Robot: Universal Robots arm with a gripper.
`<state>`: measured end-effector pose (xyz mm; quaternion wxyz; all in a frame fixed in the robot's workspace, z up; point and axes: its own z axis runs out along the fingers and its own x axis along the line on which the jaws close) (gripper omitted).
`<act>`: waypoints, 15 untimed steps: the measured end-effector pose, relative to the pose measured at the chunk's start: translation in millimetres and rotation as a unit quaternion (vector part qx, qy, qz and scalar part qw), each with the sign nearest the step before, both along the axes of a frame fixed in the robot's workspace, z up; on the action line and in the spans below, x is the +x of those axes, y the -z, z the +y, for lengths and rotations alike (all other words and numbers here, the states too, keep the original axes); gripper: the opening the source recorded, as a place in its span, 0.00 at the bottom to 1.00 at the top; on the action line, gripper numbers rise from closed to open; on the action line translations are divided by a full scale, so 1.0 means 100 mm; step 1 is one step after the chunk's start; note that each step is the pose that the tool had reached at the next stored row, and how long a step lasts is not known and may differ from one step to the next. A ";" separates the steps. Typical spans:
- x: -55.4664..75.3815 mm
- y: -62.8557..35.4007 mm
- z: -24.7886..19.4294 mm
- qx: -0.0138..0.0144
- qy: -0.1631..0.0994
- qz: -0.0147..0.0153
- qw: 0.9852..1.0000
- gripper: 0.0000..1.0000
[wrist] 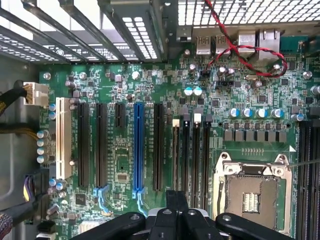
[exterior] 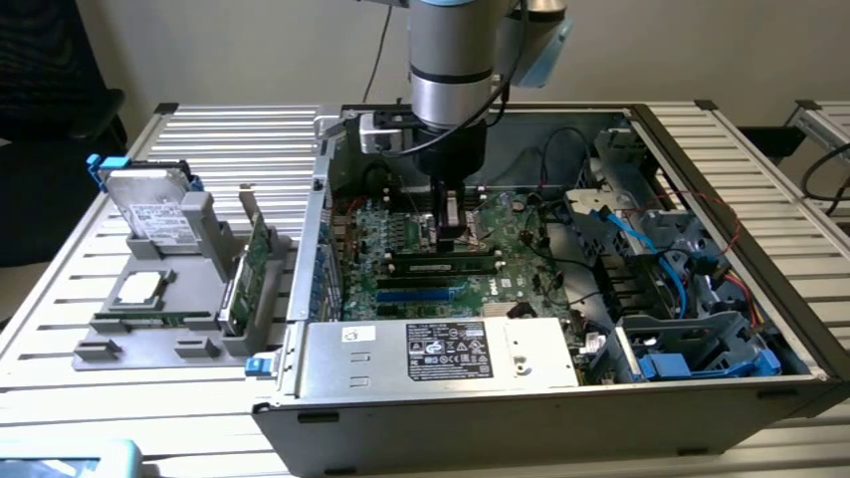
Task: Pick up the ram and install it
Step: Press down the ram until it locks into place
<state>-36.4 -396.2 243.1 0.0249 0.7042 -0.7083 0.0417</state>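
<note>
I have the gripper (exterior: 456, 234) down inside the open case (exterior: 743, 393), fingers pinched together with nothing between them, just above the motherboard (wrist: 125, 165). The ram (exterior: 439, 266), a thin green stick, lies in a slot just below it. Cables (exterior: 604, 224) crowd the exterior view's right; metal walls hem both sides.

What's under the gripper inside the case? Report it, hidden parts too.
The green motherboard with its memory slots; the ram sits in a slot by the shut gripper. The gripper covers the slot ends beneath it, so contact cannot be told.
</note>
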 end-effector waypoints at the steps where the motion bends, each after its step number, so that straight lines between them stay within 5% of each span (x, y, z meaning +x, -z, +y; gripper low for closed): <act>1: 0.02 0.000 -0.003 0.000 0.000 0.000 1.000 0.11; 12: 0.03 -0.001 -0.005 0.000 0.001 0.001 1.000 0.11; 15: 0.03 -0.002 -0.006 0.000 0.019 0.001 1.000 0.11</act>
